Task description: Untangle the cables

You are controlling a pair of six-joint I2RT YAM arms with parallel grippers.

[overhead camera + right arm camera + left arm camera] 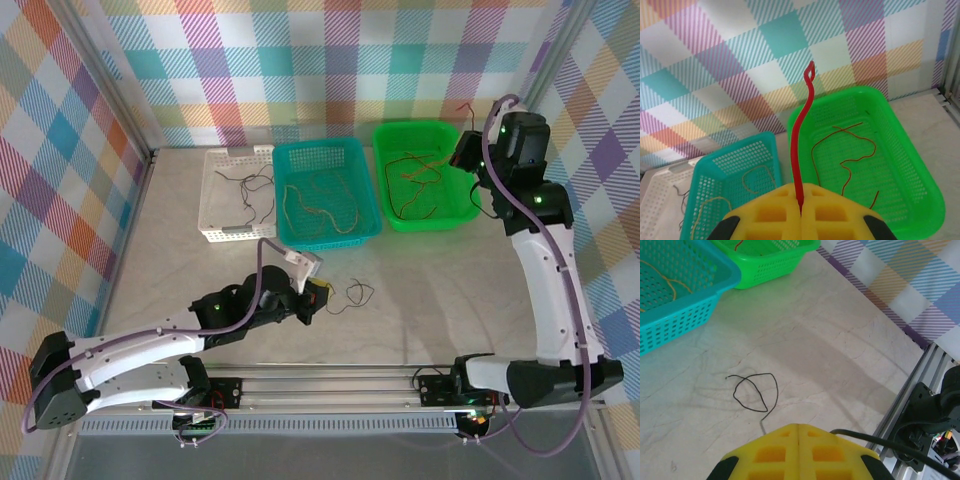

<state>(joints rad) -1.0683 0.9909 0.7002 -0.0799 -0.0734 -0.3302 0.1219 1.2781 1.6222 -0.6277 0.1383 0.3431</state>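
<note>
Marbled surface: right fingers clamp a red cable upright by the green basket (upper right, overhead view); left fingers pressed together, a looped black cable lying just ahead.

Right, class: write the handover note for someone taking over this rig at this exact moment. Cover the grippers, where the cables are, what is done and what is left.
Left gripper: shut, over the table. A looped black cable lies loose with one end at its tip; whether it is pinched is unclear.
Right gripper: shut on a red cable, held above the green basket.
Done: dark cables lie in the white basket, yellowish cables in the teal basket, red and orange cables in the green one.
Left: probably drop the red cable in green, then the black one in white.
</note>
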